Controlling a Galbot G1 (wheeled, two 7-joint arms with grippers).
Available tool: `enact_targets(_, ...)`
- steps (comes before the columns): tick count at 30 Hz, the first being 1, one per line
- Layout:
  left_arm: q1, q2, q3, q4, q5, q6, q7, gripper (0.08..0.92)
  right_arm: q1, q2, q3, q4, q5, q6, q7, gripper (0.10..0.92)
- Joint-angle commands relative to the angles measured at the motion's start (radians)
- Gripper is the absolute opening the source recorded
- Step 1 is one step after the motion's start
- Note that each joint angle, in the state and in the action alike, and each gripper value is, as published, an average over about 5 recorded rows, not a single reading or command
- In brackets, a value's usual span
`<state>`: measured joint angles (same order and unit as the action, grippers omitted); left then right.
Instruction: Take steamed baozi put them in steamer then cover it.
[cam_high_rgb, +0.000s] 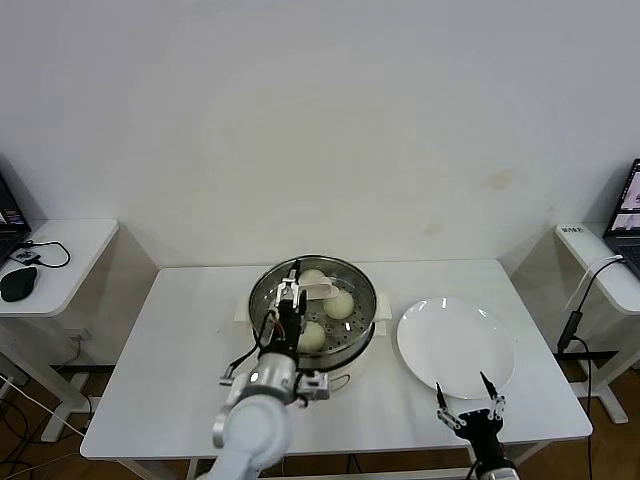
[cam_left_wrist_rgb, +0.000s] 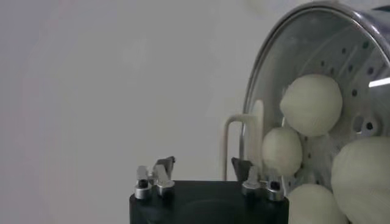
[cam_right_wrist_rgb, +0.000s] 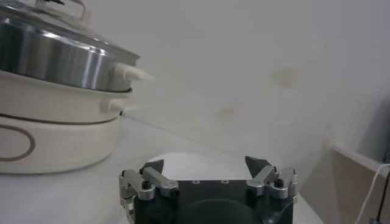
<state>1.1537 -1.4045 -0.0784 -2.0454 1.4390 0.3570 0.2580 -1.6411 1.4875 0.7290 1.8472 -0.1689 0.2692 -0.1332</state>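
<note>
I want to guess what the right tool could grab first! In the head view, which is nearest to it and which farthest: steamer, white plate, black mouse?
1. White plate, just ahead of the right tool, on the table's right side.
2. Steamer, at the table's middle, under the left tool.
3. Black mouse, far off on the side table at the left.

- Head view looks steeply down at the worktop (cam_high_rgb: 180, 350) from above.
- Left wrist view sits close above the steamer (cam_high_rgb: 312, 310), looking in.
- Right wrist view looks level, sharing that steamer (cam_right_wrist_rgb: 58, 91).
</note>
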Motion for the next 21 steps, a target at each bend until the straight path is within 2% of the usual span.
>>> enact_targets(1, 0.379, 0.078, -0.156, -0.278, -0.655, -0.181, -0.321, 0.819, -0.012, -0.033, 0.002, 0.011, 0.042, -0.006, -0.011, 0.823)
enact_targets(4, 0.499, 0.117, -0.268, -0.277, -1.146, -0.311, -0.466, 0.822, -0.016, -0.058, -0.010, 0.022, 0.090, -0.021, -0.023, 0.823)
enact_targets(6, 0.565, 0.125, -0.341, -0.268, -1.374, -0.361, -0.515, 0.823, -0.020, -0.075, -0.019, 0.027, 0.112, -0.028, -0.027, 0.823)
enact_targets(9, 0.635, 0.114, -0.418, -0.236, -1.563, -0.394, -0.556, 0.823, -0.038, -0.101, -0.034, 0.047, 0.139, -0.036, -0.028, 0.823)
enact_targets(13, 0.715, 0.098, -0.451, -0.222, -1.658, -0.407, -0.572, 0.823, -0.083, -0.145, -0.065, 0.107, 0.221, -0.069, -0.028, 0.823)
enact_targets(21, 0.808, 0.071, -0.458, -0.165, -1.605, -0.528, -0.561, 0.823, -0.180, -0.260, -0.106, 0.194, 0.335, -0.209, -0.033, 0.823)
